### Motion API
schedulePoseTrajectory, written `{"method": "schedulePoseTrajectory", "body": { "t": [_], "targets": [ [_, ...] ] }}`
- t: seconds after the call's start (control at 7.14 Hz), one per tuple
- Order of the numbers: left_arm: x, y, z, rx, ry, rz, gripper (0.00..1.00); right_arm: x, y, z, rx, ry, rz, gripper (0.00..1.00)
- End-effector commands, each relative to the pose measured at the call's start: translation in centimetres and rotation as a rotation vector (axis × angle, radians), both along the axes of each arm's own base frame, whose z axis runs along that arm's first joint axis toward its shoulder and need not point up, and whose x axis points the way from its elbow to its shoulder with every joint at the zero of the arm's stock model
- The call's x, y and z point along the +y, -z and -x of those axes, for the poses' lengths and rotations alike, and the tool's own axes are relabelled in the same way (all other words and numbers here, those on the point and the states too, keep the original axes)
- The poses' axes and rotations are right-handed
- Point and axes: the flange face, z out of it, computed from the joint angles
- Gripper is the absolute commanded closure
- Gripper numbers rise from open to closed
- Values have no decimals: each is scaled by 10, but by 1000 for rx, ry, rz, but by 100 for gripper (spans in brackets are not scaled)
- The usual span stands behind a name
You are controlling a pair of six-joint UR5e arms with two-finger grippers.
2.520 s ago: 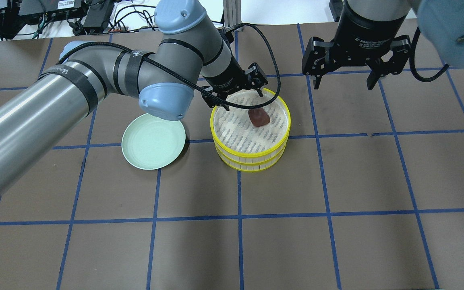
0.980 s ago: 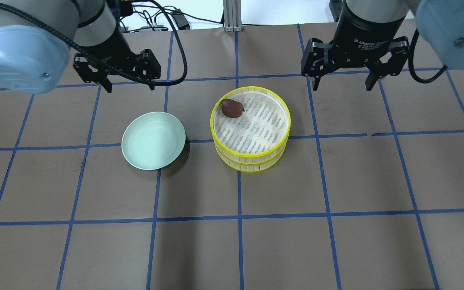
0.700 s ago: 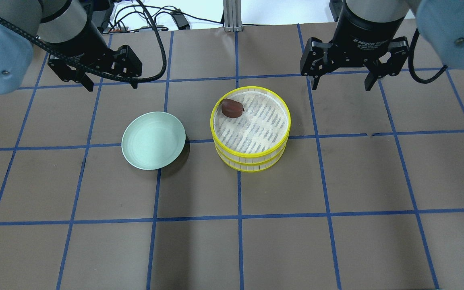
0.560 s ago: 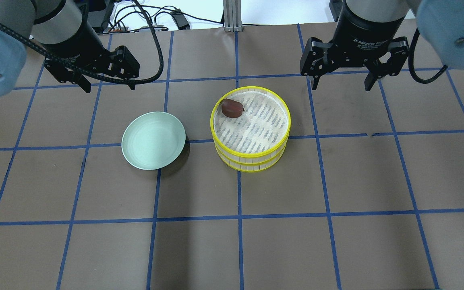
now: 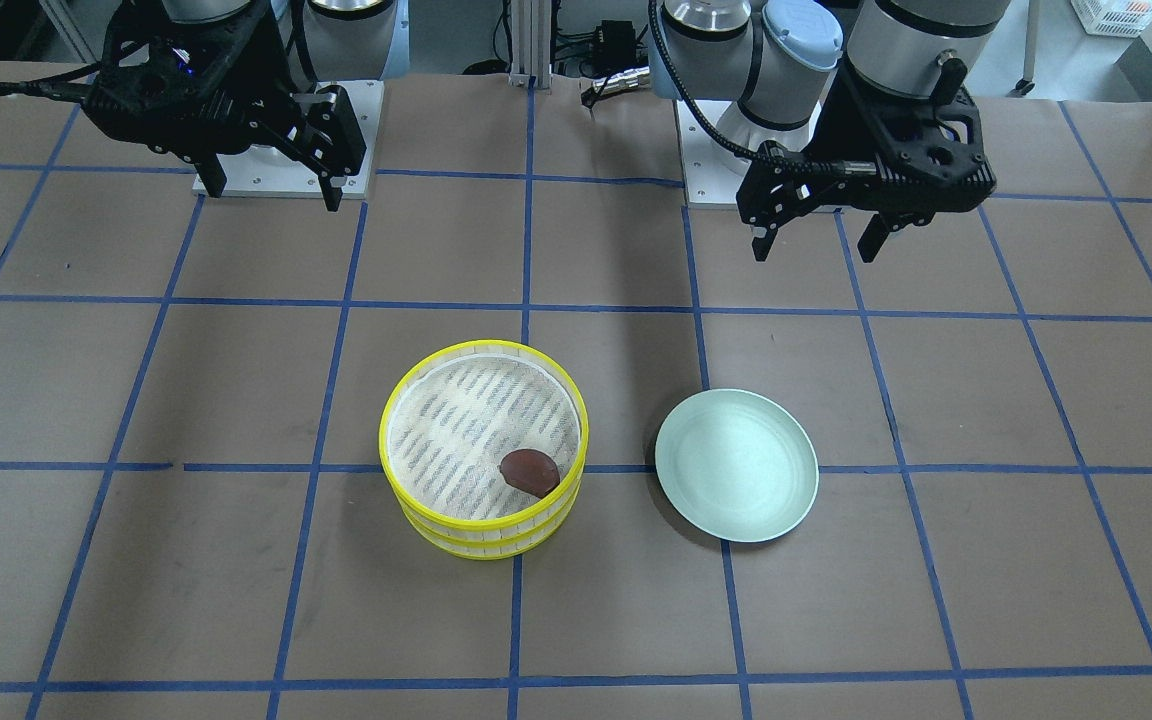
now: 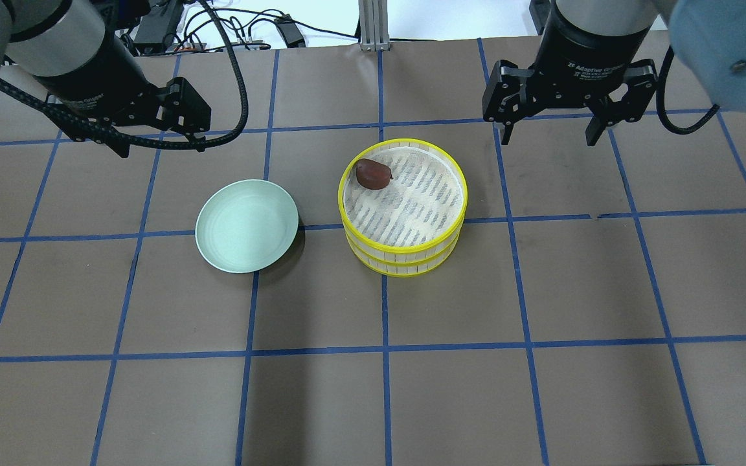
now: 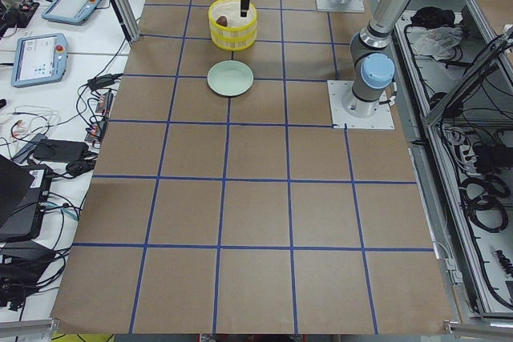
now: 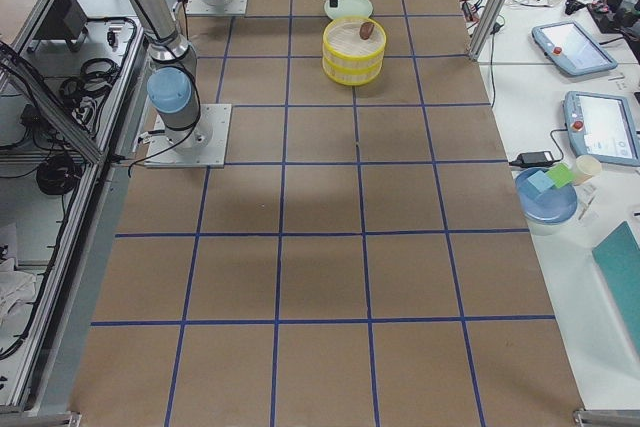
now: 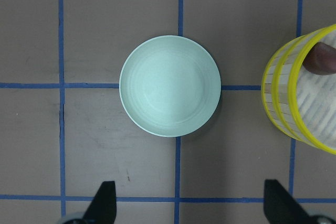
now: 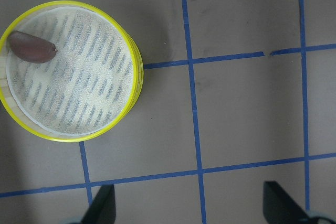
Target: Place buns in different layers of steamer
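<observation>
Two yellow-rimmed steamer trays stand stacked mid-table, the top tray (image 6: 405,248) on the lower tray (image 6: 405,270). A dark reddish-brown bun (image 6: 373,174) lies on the top tray's mesh floor against its far left rim; it also shows in the front view (image 5: 529,471) and the right wrist view (image 10: 32,47). The cream-white bun is hidden or out of view. My left gripper (image 6: 161,146) is open and empty, raised behind the green plate. My right gripper (image 6: 549,137) is open and empty, raised behind and right of the steamer.
A pale green plate (image 6: 247,226) lies bare to the left of the steamer, a small gap between them; it fills the middle of the left wrist view (image 9: 169,85). The brown table (image 6: 386,388) carries a grid of blue tape. The arm bases stand at the table's front edge.
My left gripper has drawn back from over the steamer to the back left, open. The brown bun shifted from the tray's middle to its far left rim. The right gripper has not moved.
</observation>
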Motion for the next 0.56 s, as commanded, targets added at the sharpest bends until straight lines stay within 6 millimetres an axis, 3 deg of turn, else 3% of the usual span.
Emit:
{"method": "schedulePoseTrajectory", "body": {
  "t": [0.0, 0.14, 0.42],
  "targets": [
    [-10, -8, -27, -17, 4, 25, 0, 0, 0, 0, 2, 0, 0, 0],
    [-13, -7, -52, -22, -47, 17, 0, 0, 0, 0, 1, 1, 0, 0],
    [-13, -3, -42, 51, -46, 14, 0, 0, 0, 0, 0, 0, 0, 0]
  ]
}}
